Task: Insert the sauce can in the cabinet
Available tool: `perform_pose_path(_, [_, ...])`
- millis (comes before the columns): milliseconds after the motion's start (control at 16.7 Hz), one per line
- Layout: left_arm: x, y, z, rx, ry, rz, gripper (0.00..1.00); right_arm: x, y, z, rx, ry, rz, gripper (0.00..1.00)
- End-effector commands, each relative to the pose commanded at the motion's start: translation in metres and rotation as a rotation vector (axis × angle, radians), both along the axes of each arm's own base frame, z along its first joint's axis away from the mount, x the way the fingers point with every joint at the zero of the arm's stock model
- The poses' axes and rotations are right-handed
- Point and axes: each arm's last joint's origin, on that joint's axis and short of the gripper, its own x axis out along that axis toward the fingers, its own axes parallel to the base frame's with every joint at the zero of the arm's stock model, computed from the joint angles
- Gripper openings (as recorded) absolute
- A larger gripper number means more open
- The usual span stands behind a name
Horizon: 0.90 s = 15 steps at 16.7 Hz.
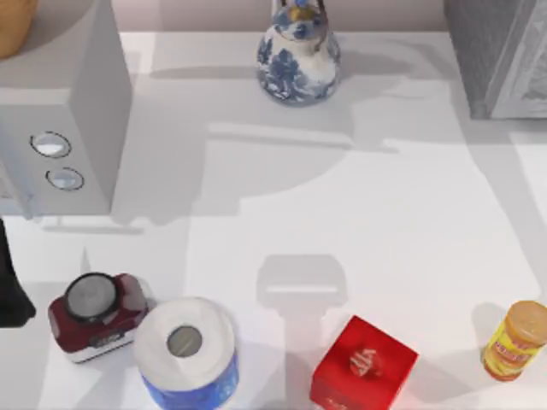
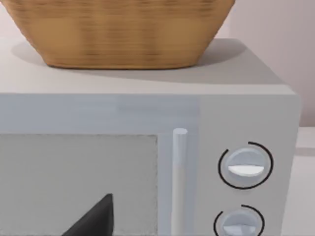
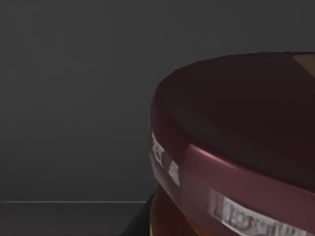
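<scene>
The sauce can [image 3: 236,147] sits very close in the right wrist view. Its dark maroon flat top, dark red band and a strip of orange label below are visible. A plain dark grey wall [image 3: 74,98] stands behind it, and a flat dark floor lies beneath. The cabinet [image 1: 500,55], a dark grey box with a lighter ribbed front panel, stands at the table's far right corner in the top view. My left arm [image 1: 8,286] is parked at the table's left edge, facing the pale grey box.
A pale grey box with two round knobs [image 1: 60,128] stands at the far left, with a wicker basket [image 2: 118,29] on top. A blue-and-white vase [image 1: 297,55] is at the back. Along the front are a dark red container [image 1: 96,314], paper roll [image 1: 185,350], red cube [image 1: 363,366] and yellow jar [image 1: 515,340].
</scene>
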Motion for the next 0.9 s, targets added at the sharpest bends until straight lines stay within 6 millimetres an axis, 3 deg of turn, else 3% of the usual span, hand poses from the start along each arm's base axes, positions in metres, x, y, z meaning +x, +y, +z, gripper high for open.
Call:
perform_pose_path(480, [0.0, 0.0, 0.0, 0.0, 0.0, 0.0, 1.0, 0.078, -0.003, -0.022, -0.002, 0.015, 0.0, 0.0])
perform_pose_path(780, [0.0, 0.0, 0.0, 0.0, 0.0, 0.0, 1.0, 0.081, -0.004, -0.022, -0.001, 0.007, 0.0, 0.0])
perform_pose_path(900, [0.0, 0.0, 0.0, 0.0, 0.0, 0.0, 1.0, 0.081, -0.004, -0.022, -0.001, 0.007, 0.0, 0.15])
